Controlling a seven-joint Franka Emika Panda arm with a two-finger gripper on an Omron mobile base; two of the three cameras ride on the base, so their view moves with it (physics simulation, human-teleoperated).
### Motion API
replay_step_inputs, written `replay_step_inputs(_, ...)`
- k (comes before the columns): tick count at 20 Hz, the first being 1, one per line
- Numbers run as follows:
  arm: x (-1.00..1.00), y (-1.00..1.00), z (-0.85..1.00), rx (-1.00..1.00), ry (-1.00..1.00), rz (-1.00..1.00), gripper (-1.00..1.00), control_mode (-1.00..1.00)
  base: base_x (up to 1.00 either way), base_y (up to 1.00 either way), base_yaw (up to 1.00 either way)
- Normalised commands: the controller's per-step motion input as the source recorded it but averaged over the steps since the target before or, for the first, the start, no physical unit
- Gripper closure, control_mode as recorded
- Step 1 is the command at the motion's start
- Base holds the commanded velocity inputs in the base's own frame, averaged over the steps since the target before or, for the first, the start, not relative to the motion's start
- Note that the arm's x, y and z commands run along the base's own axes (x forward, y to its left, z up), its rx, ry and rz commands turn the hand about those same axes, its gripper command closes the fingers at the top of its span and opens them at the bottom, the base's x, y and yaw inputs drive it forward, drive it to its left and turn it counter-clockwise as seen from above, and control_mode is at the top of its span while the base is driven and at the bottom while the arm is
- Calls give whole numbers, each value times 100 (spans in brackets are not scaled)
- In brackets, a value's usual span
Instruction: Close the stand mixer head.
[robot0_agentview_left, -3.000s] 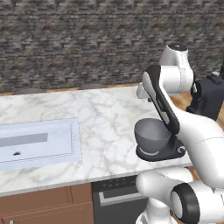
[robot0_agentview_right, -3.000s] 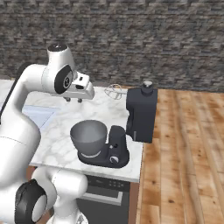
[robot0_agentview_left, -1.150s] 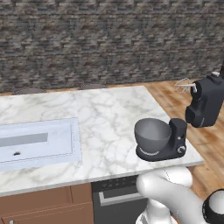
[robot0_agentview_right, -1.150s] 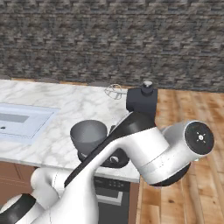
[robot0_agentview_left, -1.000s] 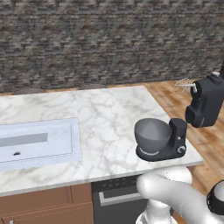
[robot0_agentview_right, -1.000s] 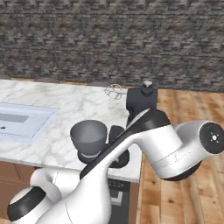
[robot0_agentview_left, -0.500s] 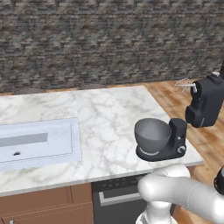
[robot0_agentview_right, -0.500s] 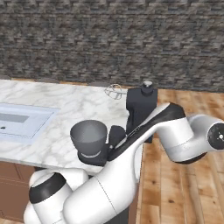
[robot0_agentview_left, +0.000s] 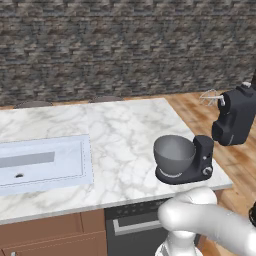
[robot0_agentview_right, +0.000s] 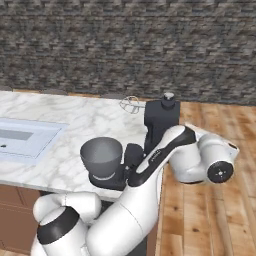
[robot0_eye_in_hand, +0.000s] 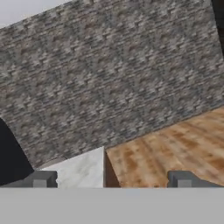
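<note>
The stand mixer head (robot0_agentview_left: 234, 121) is a dark block tilted up and back on its hinge, with the silver whisk (robot0_agentview_left: 210, 97) pointing sideways, higher than the grey bowl (robot0_agentview_left: 173, 152). From the right base view the head (robot0_agentview_right: 161, 124) stands upright behind the bowl (robot0_agentview_right: 101, 151), and its whisk (robot0_agentview_right: 130, 104) sticks out to the left. My arm (robot0_agentview_right: 209, 161) curls around the mixer's right side. In the hand view my gripper (robot0_eye_in_hand: 111, 181) is open with nothing between the wide-set fingertips (robot0_eye_in_hand: 40, 179), facing the stone wall, the wooden floor and a counter corner (robot0_eye_in_hand: 83, 168).
The mixer base (robot0_agentview_left: 202, 159) sits near the marble counter's (robot0_agentview_left: 120, 135) right front corner. A white sink (robot0_agentview_left: 42, 163) lies at the left. A black shape (robot0_eye_in_hand: 9, 157) fills the hand view's lower left edge. Wooden floor (robot0_agentview_right: 220, 210) lies right of the counter.
My arm has swung from over the counter across to the mixer's right side, its elbow moving further right over the floor. The mixer head has stayed tilted up.
</note>
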Motion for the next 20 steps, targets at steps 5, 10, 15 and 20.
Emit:
replay_step_inputs(5, 21, 89, 0, -23, -44, -8, -100, -100, 0, 0, 0)
replay_step_inputs(10, 1, 100, 23, -33, -24, 5, -100, -100, 0, 0, 0)
replay_step_inputs(15, 25, 100, 44, -33, 8, 34, -100, -100, 0, 0, 0)
replay_step_inputs(20, 29, 100, 15, -17, 33, 51, -100, -100, 0, 0, 0)
